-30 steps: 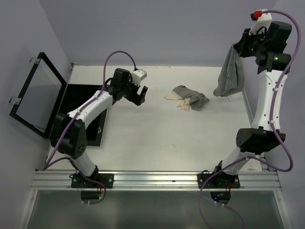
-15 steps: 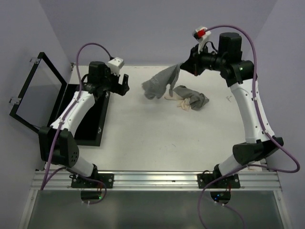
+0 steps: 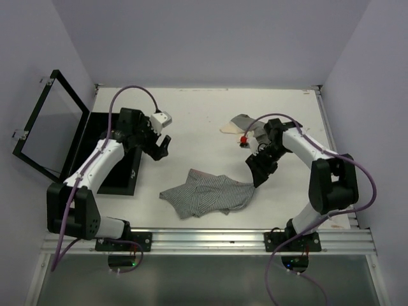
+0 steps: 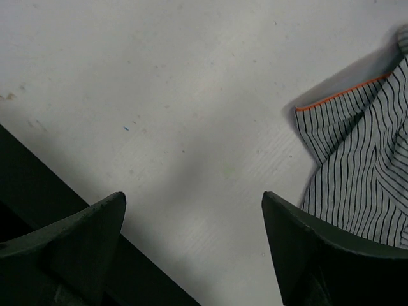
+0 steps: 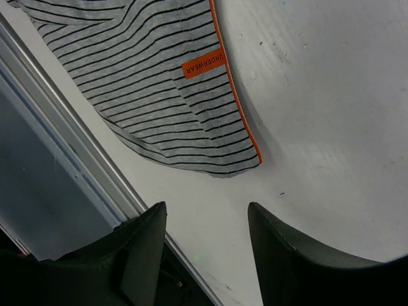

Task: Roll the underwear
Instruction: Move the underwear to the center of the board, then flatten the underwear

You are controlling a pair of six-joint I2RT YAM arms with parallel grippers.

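Well left of the striped grey cloth underwear [image 3: 207, 196], which lies spread flat on the white table [image 3: 210, 108], sits a flat black box [image 3: 127, 175] with its lid raised. Up-left of the underwear the left gripper [image 3: 160, 145] gapes wide and empty. At its right edge the right gripper [image 3: 257, 178] is partly open, holding nothing. A crumpled grey-and-cream garment heap [image 3: 241, 121] lies beyond, partly behind that arm.

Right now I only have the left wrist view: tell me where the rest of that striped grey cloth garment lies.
Observer: The striped grey cloth garment lies spread out near the white table's front edge, about midway across.
Operator: Report the right tool.
Observer: The right tool is open beside the garment's right end, holding nothing.
Operator: Name any other cloth.
Observer: A crumpled pile of grey and cream garments sits farther back on the table, right of centre.
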